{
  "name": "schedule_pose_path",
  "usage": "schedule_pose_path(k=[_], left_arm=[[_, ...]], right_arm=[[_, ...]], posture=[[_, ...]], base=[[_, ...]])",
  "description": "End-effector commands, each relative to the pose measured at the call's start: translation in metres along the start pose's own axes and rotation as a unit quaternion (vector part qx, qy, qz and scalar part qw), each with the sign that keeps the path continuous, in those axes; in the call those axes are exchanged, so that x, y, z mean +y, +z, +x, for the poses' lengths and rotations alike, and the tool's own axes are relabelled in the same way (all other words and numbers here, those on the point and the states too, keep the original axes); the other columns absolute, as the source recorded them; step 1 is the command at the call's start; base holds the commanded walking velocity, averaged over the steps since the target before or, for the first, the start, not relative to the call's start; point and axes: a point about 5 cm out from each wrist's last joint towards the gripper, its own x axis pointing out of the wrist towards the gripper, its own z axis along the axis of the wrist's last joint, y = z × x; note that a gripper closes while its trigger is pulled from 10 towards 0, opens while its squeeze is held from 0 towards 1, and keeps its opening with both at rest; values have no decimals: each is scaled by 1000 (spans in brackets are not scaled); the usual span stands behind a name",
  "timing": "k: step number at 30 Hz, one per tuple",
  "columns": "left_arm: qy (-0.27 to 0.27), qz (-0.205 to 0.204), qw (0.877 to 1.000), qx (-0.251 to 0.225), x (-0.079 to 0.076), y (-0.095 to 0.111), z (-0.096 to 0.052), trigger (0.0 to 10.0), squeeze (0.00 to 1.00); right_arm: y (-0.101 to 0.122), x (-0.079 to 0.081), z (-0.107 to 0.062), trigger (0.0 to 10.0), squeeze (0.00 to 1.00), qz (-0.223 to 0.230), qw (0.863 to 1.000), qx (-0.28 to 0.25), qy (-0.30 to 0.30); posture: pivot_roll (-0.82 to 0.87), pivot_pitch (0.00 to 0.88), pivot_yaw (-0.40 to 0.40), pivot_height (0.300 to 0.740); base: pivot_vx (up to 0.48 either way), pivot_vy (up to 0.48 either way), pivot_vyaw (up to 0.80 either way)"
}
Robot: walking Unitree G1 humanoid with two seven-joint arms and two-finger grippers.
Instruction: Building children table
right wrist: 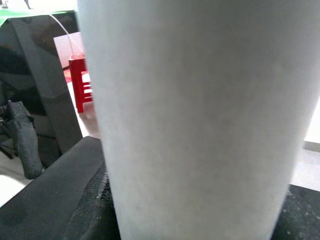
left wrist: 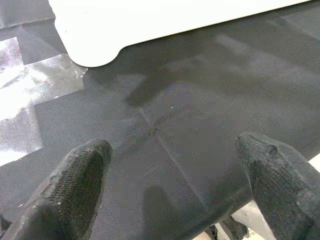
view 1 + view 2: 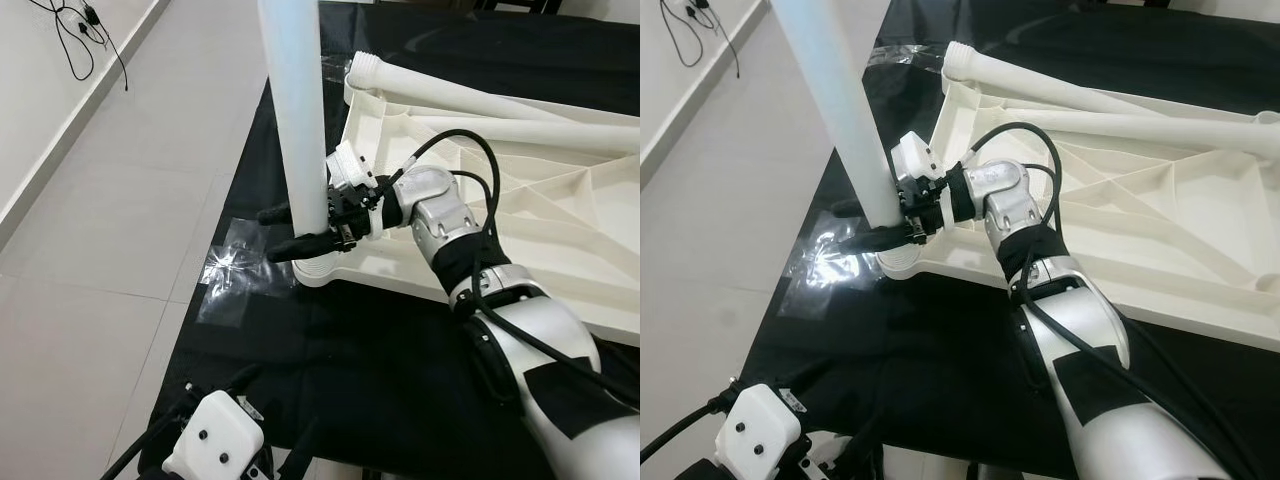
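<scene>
The white children's tabletop lies upside down on a black cloth. One white table leg stands upright at its near-left corner socket. My right gripper is shut on this leg just above the socket, one black finger on each side; up close the leg sits between the fingers. Two more white legs lie across the tabletop. My left gripper hovers open low over the cloth, short of the tabletop corner, with nothing between its fingers.
A patch of clear tape shines on the black cloth near its left edge. A black cable lies by the wall at far left. A red stool stands in the background. Open tile floor lies to the left.
</scene>
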Motion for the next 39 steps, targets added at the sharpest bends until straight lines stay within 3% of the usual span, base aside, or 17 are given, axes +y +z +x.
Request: schedule_pose_path(k=[1, 8, 13, 22, 32, 39], left_arm=[[-7, 0, 1000, 8, -3, -1, -3, 10000, 0], [-8, -1, 1000, 8, -2, -1, -3, 10000, 0], [-9, -2, 1000, 7, -1, -1, -3, 10000, 0], [-9, -3, 1000, 9, 0, -1, -1, 10000, 0], [-11, -2, 1000, 10, 1, 0, 1, 10000, 0], [-10, -3, 1000, 10, 1, 0, 2, 10000, 0]], right_arm=[[-56, 24, -1, 10000, 0, 117, 992, 41, 3], [-64, 27, -3, 10000, 0, 130, 991, 25, -22], [-74, 28, -7, 10000, 0, 145, 985, 9, -96], [-88, 30, -13, 10000, 0, 117, 973, 15, -196], [-96, 32, -11, 10000, 0, 90, 965, 55, -241], [-92, 31, -7, 10000, 0, 59, 969, 79, -225]], posture=[[207, 402, -15, 740], [207, 407, -11, 740], [205, 408, -8, 740], [186, 405, -11, 740], [182, 398, -7, 740], [176, 395, -11, 740]], base=[[0, 0, 0], [0, 0, 0], [0, 0, 0], [0, 0, 0], [0, 0, 0], [0, 0, 0]])
